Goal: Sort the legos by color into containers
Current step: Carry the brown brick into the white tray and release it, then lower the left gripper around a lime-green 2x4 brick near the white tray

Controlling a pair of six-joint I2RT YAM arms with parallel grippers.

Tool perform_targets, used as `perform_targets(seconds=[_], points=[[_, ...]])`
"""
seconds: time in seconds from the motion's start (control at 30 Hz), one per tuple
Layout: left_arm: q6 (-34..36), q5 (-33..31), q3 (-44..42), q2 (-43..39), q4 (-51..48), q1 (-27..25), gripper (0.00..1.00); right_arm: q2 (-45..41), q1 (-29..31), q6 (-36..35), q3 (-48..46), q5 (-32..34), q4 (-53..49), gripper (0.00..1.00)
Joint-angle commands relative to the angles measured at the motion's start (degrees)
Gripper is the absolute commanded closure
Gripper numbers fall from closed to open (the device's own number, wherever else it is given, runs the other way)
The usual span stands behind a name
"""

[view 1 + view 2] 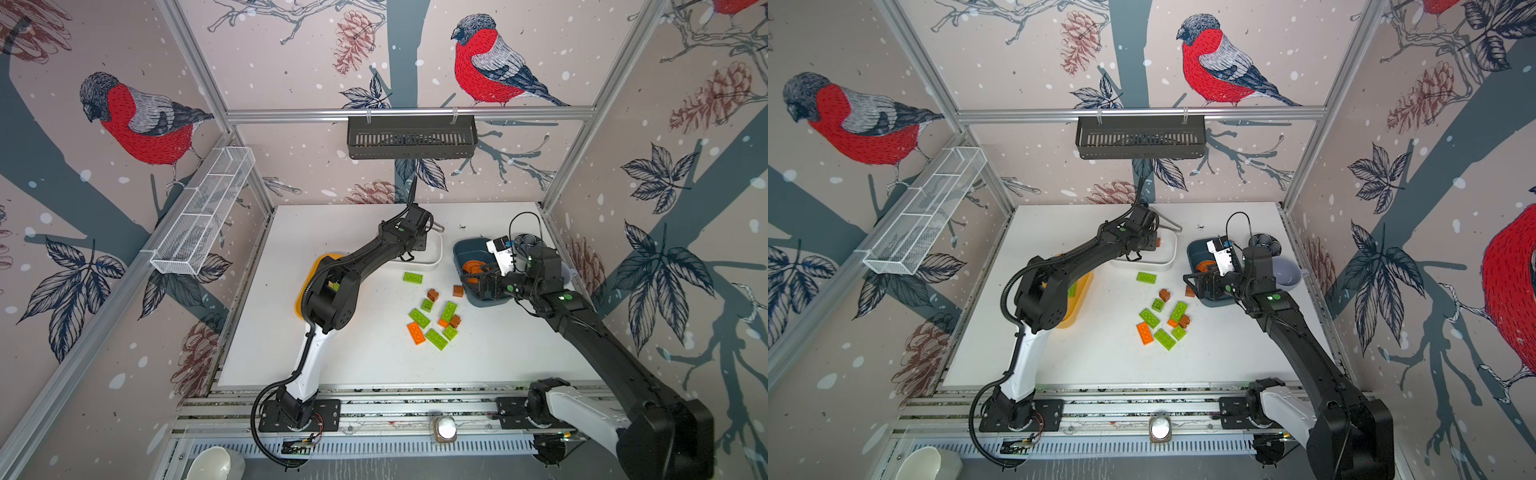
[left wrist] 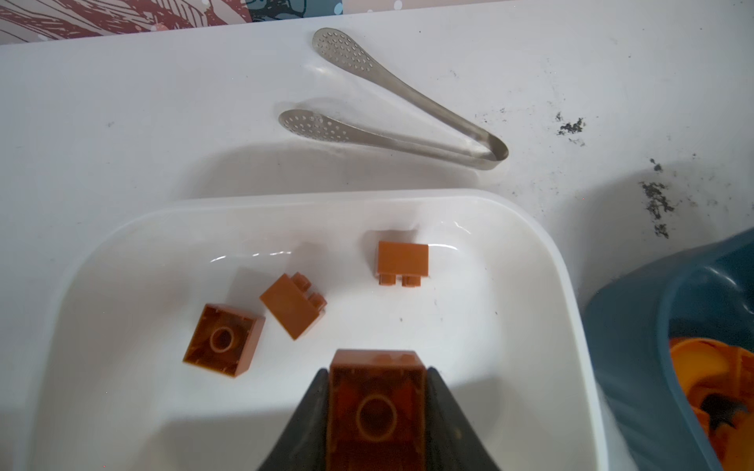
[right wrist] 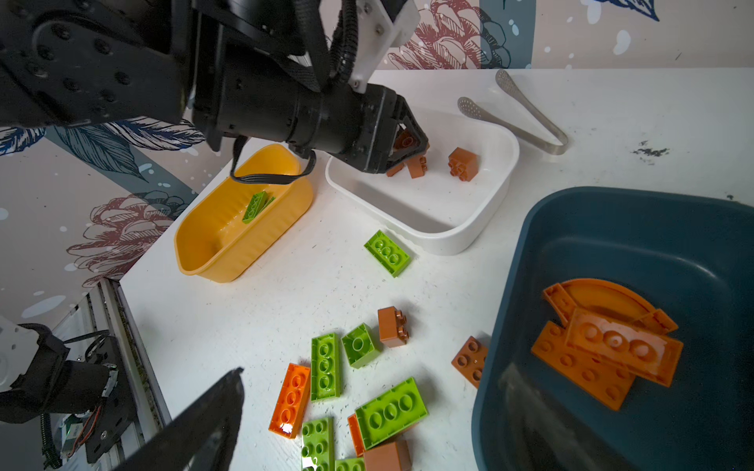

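Brown brick (image 2: 375,367) sat clamped in the left tool (image 2: 377,424) over the white tub (image 2: 563,285), at twelve o'clock from the loose legos (image 1: 449,311) on the tabletop (image 1: 332,365); only the wrist views showed three more brown bricks (image 2: 293,306) inside. Right tool (image 1: 484,286) hung wide open at the teal tub (image 1: 463,249), one o'clock from the loose legos.

Brown brick (image 2: 377,412) in the left claw (image 2: 377,369) over the white tub (image 2: 122,261), three more bricks (image 2: 293,306) inside, tongs (image 2: 408,140) beside its rim.
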Motion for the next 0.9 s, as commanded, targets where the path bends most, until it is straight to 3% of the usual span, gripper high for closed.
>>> perform_targets(seconds=[0.0, 0.17, 0.53, 0.73, 0.87], points=[[1.04, -1.39, 4.08, 3.45, -3.53, 0.82, 0.61, -0.16, -0.17, -0.88, 0.70, 0.56, 0.42, 0.00], [2.38, 1.39, 6.75, 4.50, -6.19, 1.05, 0.36, -0.15, -0.43, -0.98, 0.63, 0.48, 0.43, 0.00], [-0.01, 5.43, -6.93, -8.73, -10.43, -2.07, 0.34, 0.92, -0.45, -1.41, -0.01, -0.76, 1.21, 0.01], [-11.38, 8.98, -18.44, -17.00, -9.06, -3.82, 0.34, 0.94, -0.30, -1.06, -0.62, -0.84, 1.99, 0.01], [-26.75, 7.23, -24.65, -20.33, -7.61, -4.65, 0.35, 0.49, -0.35, -0.88, -1.10, -0.93, 2.29, 0.01]])
